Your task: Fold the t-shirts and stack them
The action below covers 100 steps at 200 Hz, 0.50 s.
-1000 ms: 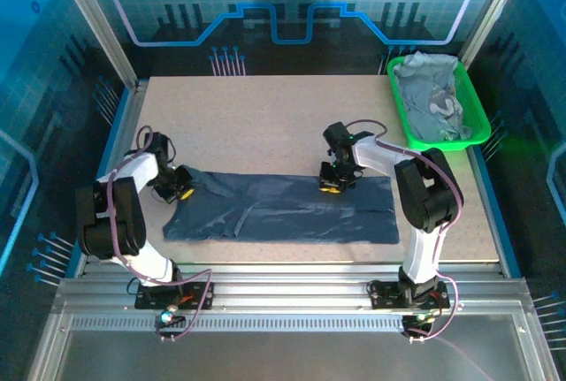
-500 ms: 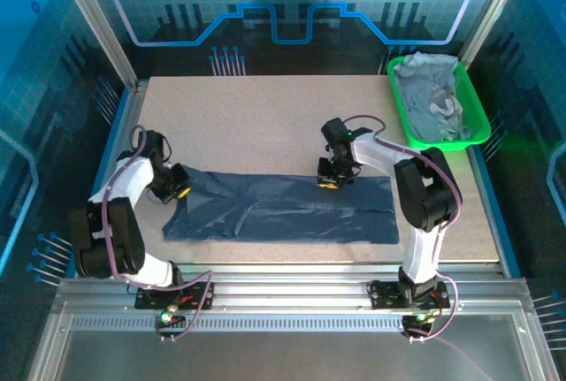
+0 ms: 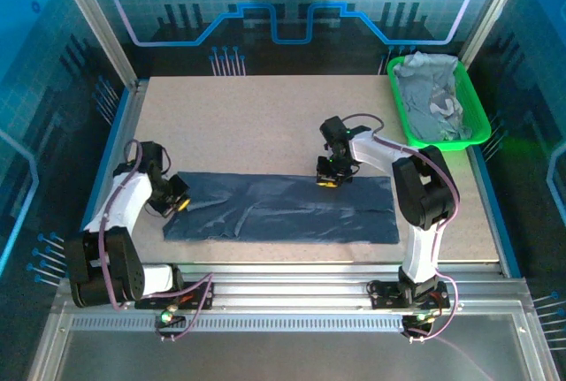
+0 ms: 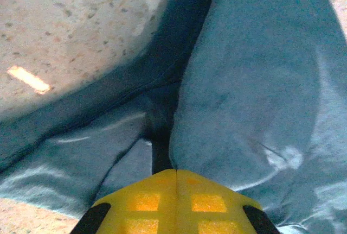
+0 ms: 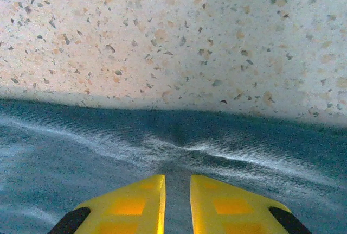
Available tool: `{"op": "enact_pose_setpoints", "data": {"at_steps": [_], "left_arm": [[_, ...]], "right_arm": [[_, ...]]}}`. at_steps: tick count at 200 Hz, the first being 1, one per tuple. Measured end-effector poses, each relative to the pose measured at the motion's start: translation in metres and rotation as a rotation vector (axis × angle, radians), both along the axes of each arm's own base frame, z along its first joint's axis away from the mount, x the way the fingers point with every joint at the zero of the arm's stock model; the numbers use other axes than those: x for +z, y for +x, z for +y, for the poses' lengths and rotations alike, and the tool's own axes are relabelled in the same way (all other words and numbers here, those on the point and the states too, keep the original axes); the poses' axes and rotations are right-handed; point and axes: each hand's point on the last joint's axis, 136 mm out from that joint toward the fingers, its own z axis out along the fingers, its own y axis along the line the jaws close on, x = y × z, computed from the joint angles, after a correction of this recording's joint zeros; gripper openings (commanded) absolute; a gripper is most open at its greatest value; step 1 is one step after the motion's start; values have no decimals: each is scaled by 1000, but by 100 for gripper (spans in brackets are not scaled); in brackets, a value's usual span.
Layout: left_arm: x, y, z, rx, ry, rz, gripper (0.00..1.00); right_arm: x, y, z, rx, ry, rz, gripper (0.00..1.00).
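A dark slate-blue t-shirt (image 3: 292,213) lies as a long folded band across the near half of the table. At its left end my left gripper (image 3: 179,201) is shut, and in the left wrist view a dark fold of the shirt (image 4: 244,82) runs right into the closed tips of the left gripper (image 4: 175,171). My right gripper (image 3: 329,179) sits on the shirt's far edge, right of middle. In the right wrist view the right gripper (image 5: 177,178) has its jaws close together with cloth (image 5: 108,147) between them, puckered just ahead.
A bright green tray (image 3: 482,123) at the back right holds crumpled paler grey-blue t-shirts (image 3: 432,98). Bare speckled tabletop (image 3: 248,116) stretches behind the dark shirt. Metal rails (image 3: 283,297) run along the near edge by the arm bases.
My left gripper has moved toward the near edge, drawing the shirt's left end with it. The right gripper has hardly moved.
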Motion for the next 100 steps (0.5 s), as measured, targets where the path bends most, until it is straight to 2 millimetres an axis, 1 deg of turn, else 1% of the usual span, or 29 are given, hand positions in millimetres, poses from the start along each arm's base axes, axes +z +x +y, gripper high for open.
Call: {"op": "enact_pose_setpoints", "data": {"at_steps": [26, 53, 74, 100], "left_arm": [[-1, -5, 1, 19, 15, 26, 0], [0, -5, 3, 44, 21, 30, 0], [8, 3, 6, 63, 27, 17, 0], [20, 19, 10, 75, 34, 0, 0]], "right_arm": [[-1, -1, 0, 7, -3, 4, 21], [-1, -2, -1, 11, -6, 9, 21], [1, 0, 0, 14, -4, 4, 21], [1, 0, 0, 14, -4, 2, 21]]}}
